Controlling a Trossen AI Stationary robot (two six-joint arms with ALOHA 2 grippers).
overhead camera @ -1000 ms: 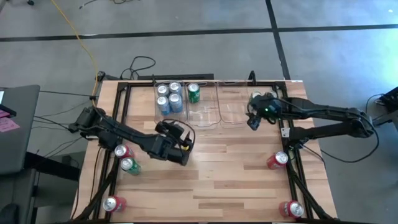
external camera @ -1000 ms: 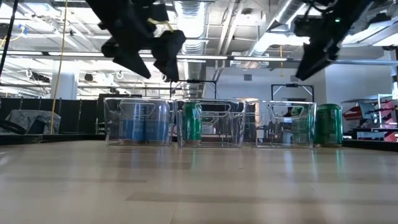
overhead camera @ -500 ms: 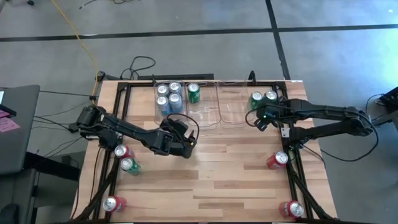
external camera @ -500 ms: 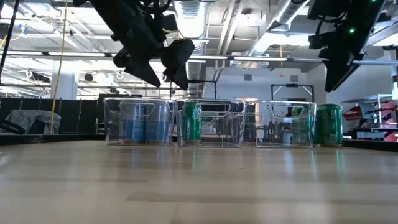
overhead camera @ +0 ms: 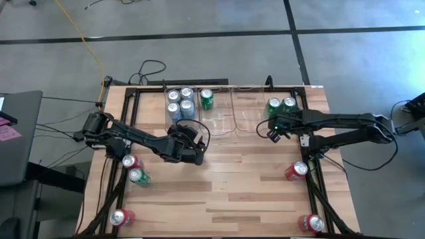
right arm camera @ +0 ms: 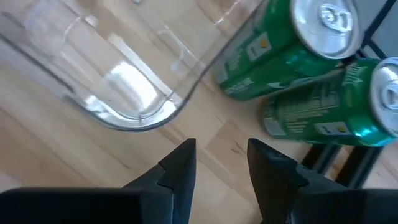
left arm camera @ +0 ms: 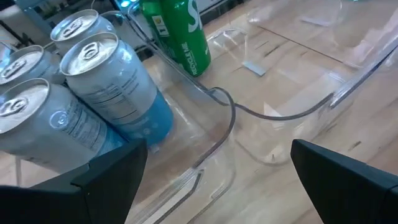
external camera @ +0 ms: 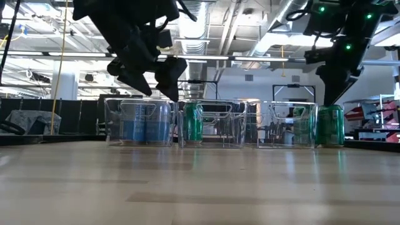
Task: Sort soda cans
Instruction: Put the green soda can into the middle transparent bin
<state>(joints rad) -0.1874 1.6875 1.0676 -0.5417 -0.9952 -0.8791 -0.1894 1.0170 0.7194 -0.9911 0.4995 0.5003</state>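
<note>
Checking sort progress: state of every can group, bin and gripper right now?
blue cans: four, upright in the left bin
left bin: full
green can: upright, alone in middle bin
middle bin: mostly bare
right bin: holds nothing
two green cans: upright on table, outside the bins
red cans: four, unsorted
green can by left edge: unsorted
left gripper: open, holding nothing
right gripper: narrow gap, holding nothing
</note>
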